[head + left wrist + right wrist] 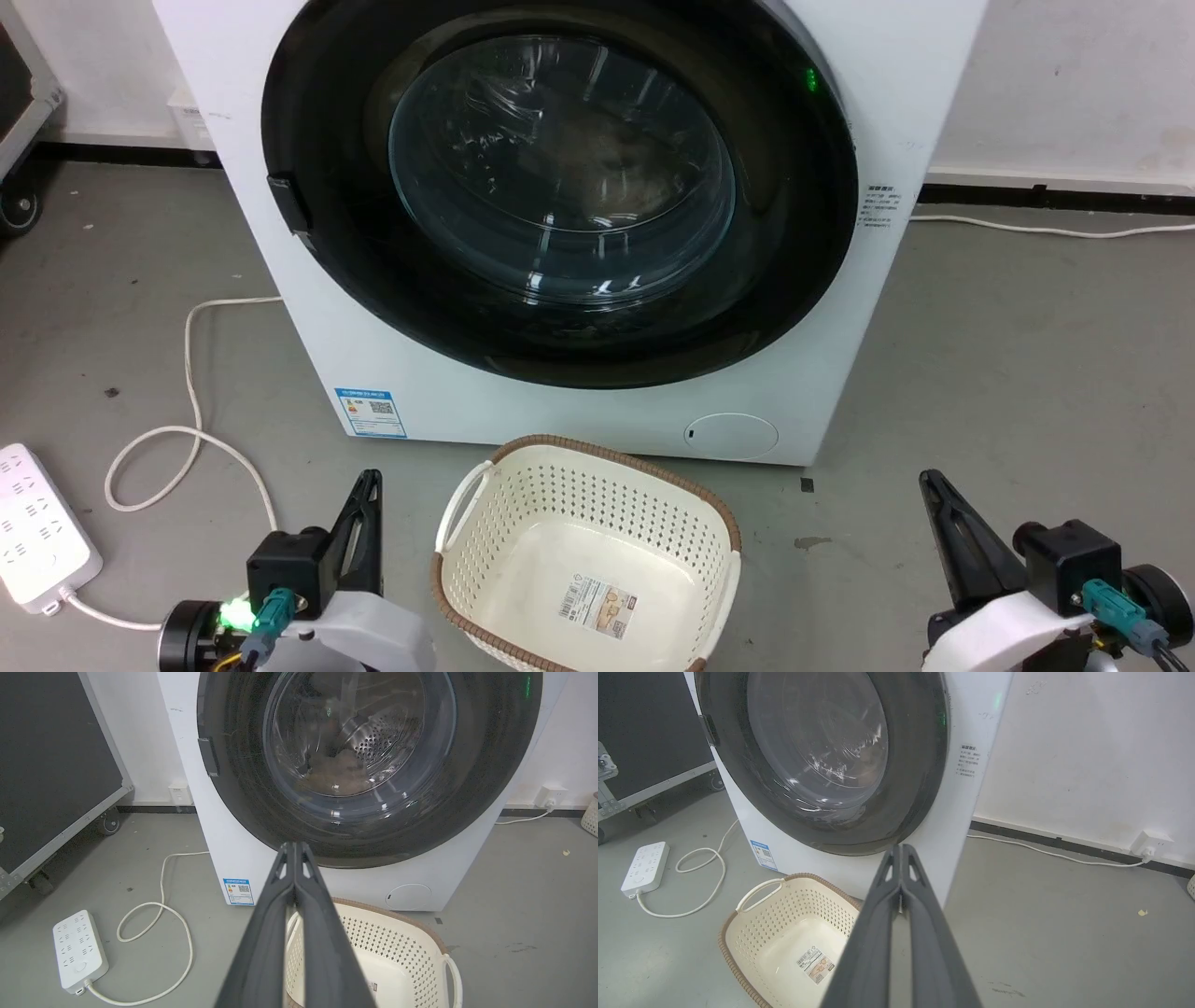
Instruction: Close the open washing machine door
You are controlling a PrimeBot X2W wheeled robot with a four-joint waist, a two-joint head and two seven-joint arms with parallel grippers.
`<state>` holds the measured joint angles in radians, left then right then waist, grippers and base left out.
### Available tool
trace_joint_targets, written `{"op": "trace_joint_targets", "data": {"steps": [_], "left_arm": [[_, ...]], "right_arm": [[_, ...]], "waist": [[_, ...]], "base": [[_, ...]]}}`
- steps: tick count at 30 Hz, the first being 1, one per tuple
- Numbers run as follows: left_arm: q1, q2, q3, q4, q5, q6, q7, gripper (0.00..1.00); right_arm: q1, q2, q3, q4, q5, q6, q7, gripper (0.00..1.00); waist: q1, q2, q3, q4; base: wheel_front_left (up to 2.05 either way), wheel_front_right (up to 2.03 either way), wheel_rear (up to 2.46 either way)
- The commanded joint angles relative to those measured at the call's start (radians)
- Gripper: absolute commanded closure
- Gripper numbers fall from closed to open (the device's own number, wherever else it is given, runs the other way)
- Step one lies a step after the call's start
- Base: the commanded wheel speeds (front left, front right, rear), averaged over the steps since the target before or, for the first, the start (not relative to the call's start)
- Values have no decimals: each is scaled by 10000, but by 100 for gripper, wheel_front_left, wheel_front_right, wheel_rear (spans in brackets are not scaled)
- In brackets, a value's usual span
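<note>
The washing machine door (560, 187), round, glossy black with a bulging clear glass window, lies flat against the white machine body (448, 401); brownish laundry shows through the glass. The door (364, 760) and the door (822, 751) also appear in both wrist views. My left gripper (373, 478) sits low at the lower left, shut with nothing held, well short of the machine. The left gripper (294, 845) shows its fingers pressed together. My right gripper (926, 478) rests at the lower right, shut too; the right gripper (902, 847) holds nothing.
A cream perforated laundry basket (485, 551) with a brown rim stands on the grey floor between my grippers, just before the machine. A white power strip (37, 532) and its looping cable (191, 411) lie at the left. A black wheeled case (51, 765) stands further left.
</note>
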<state>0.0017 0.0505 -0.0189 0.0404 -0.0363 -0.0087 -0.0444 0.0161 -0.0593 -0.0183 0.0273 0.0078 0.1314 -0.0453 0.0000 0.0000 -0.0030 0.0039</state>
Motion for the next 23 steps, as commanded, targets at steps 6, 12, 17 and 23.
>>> {"op": "trace_joint_targets", "data": {"steps": [6,12,17,23], "left_arm": [[-14,-1,72,-161,175,63,145,100],[-15,-2,120,-261,253,73,267,100],[-16,-2,160,-343,317,81,370,100],[-17,-3,189,-404,363,87,444,100]], "right_arm": [[-125,72,73,-133,-68,-7,153,100],[-139,80,118,-191,-72,-7,276,100],[-152,87,156,-239,-75,-7,379,100],[-161,91,183,-273,-78,-7,453,100]], "waist": [[0,0,9,-11],[0,0,17,-22],[0,0,25,-32],[0,0,30,-39]], "base": [[0,0,0],[0,0,0],[0,0,0],[0,0,0]]}}
